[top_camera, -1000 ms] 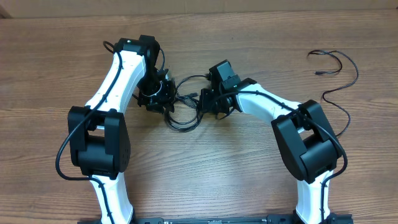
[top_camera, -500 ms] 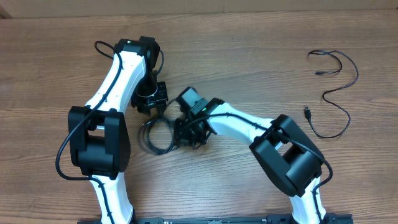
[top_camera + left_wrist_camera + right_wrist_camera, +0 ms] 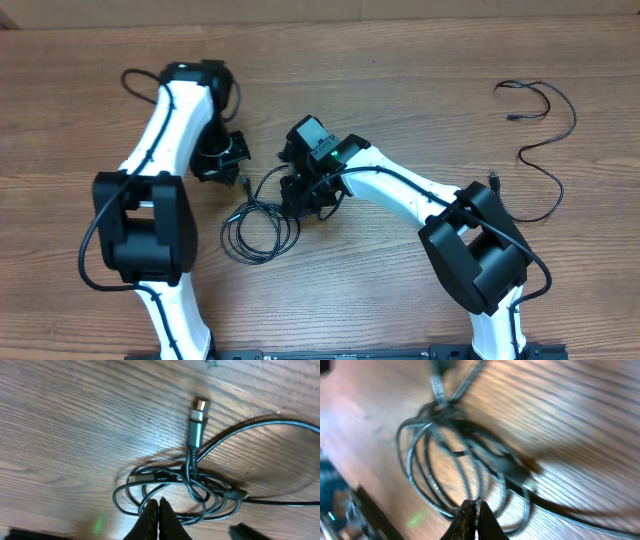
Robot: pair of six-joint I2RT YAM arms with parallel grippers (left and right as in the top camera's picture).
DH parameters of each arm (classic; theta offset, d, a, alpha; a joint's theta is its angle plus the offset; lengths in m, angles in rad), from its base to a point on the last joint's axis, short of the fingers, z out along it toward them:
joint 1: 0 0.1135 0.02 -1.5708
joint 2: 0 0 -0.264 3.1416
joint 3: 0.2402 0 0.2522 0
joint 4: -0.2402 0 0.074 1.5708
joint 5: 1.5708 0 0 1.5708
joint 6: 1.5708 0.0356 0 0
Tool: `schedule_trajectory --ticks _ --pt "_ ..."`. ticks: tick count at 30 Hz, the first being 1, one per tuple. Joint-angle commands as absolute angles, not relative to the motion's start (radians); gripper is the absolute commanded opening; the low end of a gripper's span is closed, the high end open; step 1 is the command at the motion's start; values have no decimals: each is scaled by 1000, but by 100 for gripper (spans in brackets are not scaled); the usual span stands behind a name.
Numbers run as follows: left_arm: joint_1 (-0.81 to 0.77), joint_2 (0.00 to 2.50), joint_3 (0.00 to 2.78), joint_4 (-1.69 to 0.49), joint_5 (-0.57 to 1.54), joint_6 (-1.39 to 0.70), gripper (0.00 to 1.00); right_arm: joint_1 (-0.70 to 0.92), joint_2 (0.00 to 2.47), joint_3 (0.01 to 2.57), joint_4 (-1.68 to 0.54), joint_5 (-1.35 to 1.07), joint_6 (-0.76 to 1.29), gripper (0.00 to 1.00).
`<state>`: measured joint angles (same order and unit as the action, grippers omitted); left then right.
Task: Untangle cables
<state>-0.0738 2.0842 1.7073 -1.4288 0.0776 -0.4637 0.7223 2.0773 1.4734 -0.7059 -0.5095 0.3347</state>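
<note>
- Two lots of cable on the table (image 3: 400, 60): a tangled coil (image 3: 258, 228) mid-table, and one loose cable (image 3: 572, 125) way off on the right side, close beside the right arm's elbow.
- Left claw (image 3: 158, 507) is clenched, tips pressed together, right at the near edge of the coil. Can't tell if a strand is actually nipped in there.
- Right claw (image 3: 473, 506) is clamped tight too, sitting over the coil's loops from the other side. That view's blurry, so no idea if it's got anything.
- From overhead the coil lies between the two claws, a bit nearer the robot, with strands running up toward each.
- One silver-tipped plug (image 3: 200, 406) sticks out of the coil, flat on the wood past the left claw's tips.
- How many cords are in the coil? Can't count, the loops overlap too much.
- Two white arms: the left arm (image 3: 165, 130) bends in from the left of the coil, and the right arm (image 3: 400, 190) reaches across the wood to it from the right.
</note>
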Motion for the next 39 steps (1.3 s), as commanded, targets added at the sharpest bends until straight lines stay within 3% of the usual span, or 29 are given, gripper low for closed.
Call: schedule_trajectory --ticks 1,12,16,20,26,31,39 --pt "-37 2088 1701 -1431 172 -476 4 760 2046 1494 -673 -601 120 4" --pt "54 2088 1701 -1398 315 -467 4 888 2152 1494 -420 -408 78 6" --pt "52 2088 1701 -1381 315 -468 4 896 2172 1494 -418 -189 82 4" --pt "51 2088 1701 -1370 315 -469 4 877 2172 1494 -419 38 199 4" --pt "49 2088 1701 -1357 314 -467 4 807 2172 1494 -444 192 382 4" --pt "26 2088 1700 -1352 312 -467 4 731 2172 1494 -513 156 502 4" --pt "-55 2088 1667 -1294 304 -426 4 707 2172 1494 -560 -292 489 8"
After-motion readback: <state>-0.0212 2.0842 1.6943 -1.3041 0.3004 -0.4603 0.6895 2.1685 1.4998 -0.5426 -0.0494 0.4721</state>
